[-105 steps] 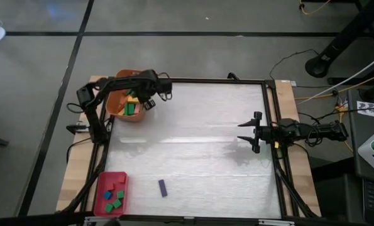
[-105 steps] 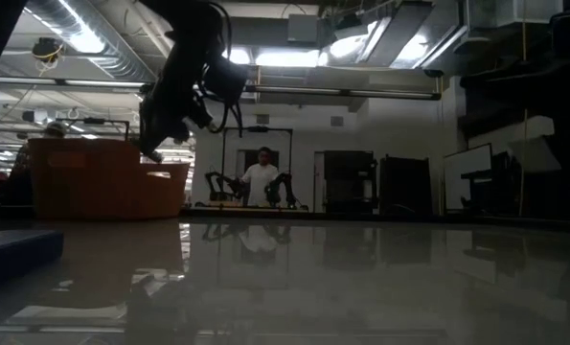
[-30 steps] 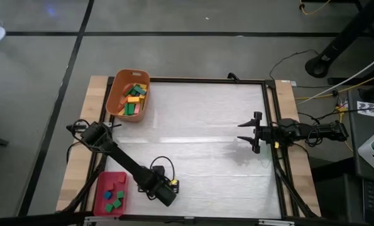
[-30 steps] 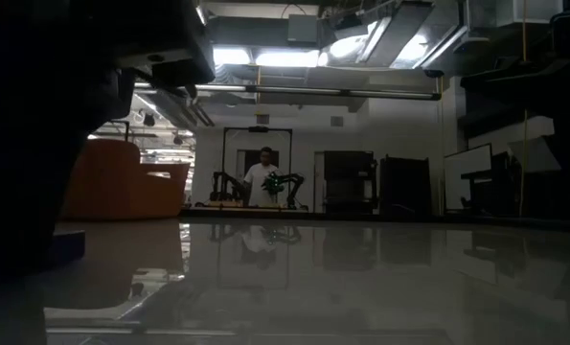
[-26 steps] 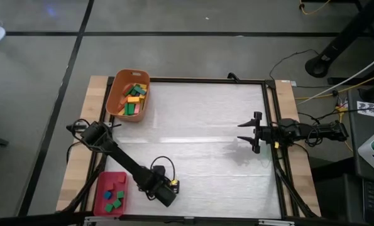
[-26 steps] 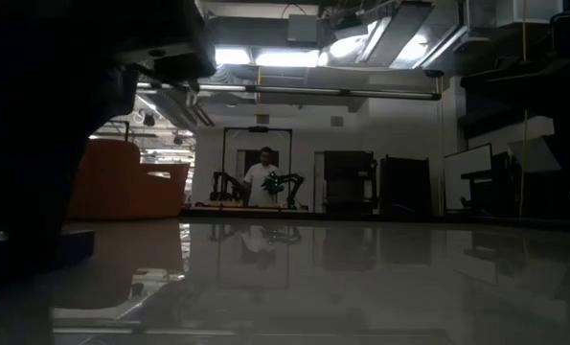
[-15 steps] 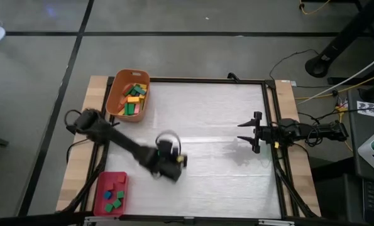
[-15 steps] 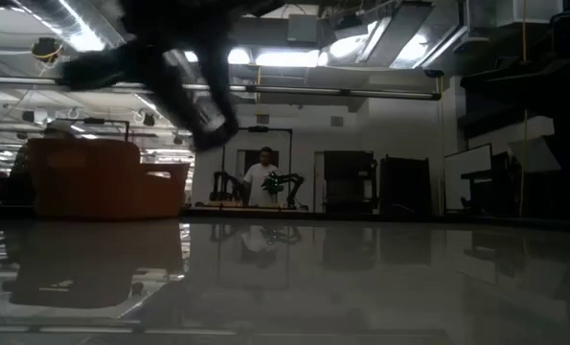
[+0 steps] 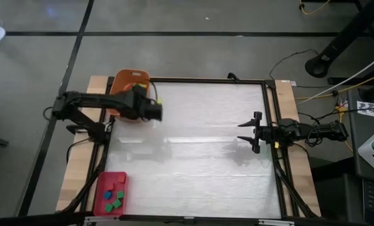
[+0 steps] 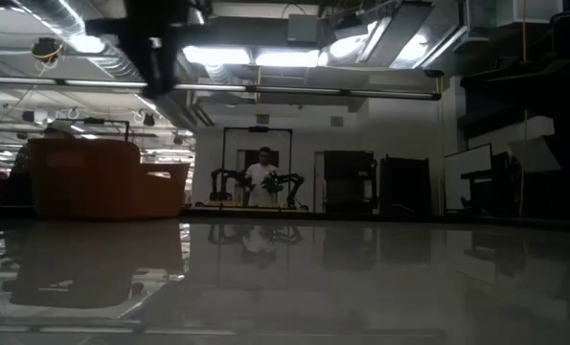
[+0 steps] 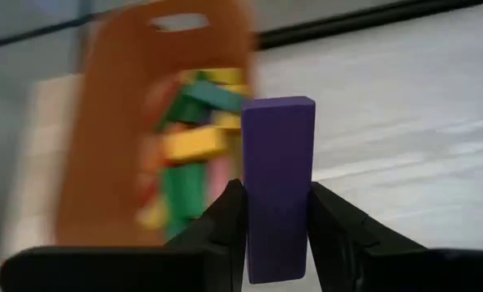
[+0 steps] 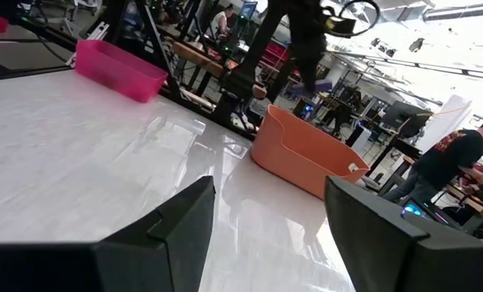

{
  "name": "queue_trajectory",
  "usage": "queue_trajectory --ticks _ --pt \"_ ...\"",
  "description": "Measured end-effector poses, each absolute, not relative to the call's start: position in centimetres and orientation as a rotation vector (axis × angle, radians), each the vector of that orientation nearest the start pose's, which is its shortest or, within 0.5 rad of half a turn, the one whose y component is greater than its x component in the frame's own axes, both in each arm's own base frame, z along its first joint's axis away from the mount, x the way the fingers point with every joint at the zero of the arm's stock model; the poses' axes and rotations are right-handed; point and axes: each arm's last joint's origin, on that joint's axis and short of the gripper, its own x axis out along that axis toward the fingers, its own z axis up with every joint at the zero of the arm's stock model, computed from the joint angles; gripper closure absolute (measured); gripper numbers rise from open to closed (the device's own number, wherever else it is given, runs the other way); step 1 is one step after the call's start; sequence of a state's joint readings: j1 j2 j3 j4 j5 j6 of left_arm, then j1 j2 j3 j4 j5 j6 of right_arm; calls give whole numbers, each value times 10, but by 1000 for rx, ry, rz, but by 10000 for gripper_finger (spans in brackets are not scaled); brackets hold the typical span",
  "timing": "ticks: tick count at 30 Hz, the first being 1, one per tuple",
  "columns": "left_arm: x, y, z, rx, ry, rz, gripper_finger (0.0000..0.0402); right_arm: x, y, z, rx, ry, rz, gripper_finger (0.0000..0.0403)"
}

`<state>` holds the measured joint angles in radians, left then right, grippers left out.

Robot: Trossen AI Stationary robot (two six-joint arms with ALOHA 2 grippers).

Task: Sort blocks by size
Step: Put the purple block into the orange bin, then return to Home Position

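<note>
My left gripper hangs above the table beside the orange tub at the far left, shut on a purple bar block. The tub holds several green, yellow and orange blocks. A flat red tray at the near left corner holds several small green, blue and red blocks. My right gripper is open and empty, at the table's right side. My left gripper pinches the purple bar between its two fingers, on its two long sides at the end nearest the wrist. The bar lies along the fingers and sticks out well past their tips. It is lifted clear of the table.
The tub also shows in the low view and the right wrist view, the tray in the right wrist view. A black frame borders the white table top. People stand in the room beyond.
My left gripper has risen from the table's near part, right of the red tray, with the purple bar in its fingers. It has swung toward the far left, up to the orange tub. The bar has left the table.
</note>
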<state>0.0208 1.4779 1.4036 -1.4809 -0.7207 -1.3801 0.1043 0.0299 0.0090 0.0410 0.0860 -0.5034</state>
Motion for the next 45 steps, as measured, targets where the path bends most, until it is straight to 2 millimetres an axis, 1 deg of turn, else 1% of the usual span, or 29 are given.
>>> queue_trajectory --ticks 3,6,10,15,18,24,28,30,33,36,38,41,45 --pt "230 45 322 -503 852 1489 312 99 8 168 -501 -23 13 171" --pt "227 61 322 -474 900 1502 301 99 8 168 -502 -23 13 171" --pt "228 77 322 -453 920 1478 282 99 8 168 -502 -23 13 171" --pt "227 88 323 -335 992 1431 271 99 8 168 -502 -22 13 171" --pt "225 94 323 -283 1014 1437 270 99 8 168 -502 -22 13 171" --pt "220 105 324 -240 1053 1455 271 99 8 168 -502 -22 14 171" --pt "219 103 326 -146 1115 1387 271 99 8 168 -501 -22 14 171" --pt "216 99 331 -79 1120 1355 271 99 8 168 -502 -21 14 171" --pt "207 92 337 -21 1092 1310 271 99 8 168 -502 -21 14 171" --pt "190 85 333 -13 1011 1276 271 99 8 168 -502 -21 14 171" --pt "177 81 323 -25 948 1258 271 99 8 168 -502 -20 14 171" --pt "159 74 300 -83 876 1204 271 99 8 168 -502 -20 14 171" --pt "146 64 268 -312 767 1128 271 99 8 168 -502 -20 14 171"
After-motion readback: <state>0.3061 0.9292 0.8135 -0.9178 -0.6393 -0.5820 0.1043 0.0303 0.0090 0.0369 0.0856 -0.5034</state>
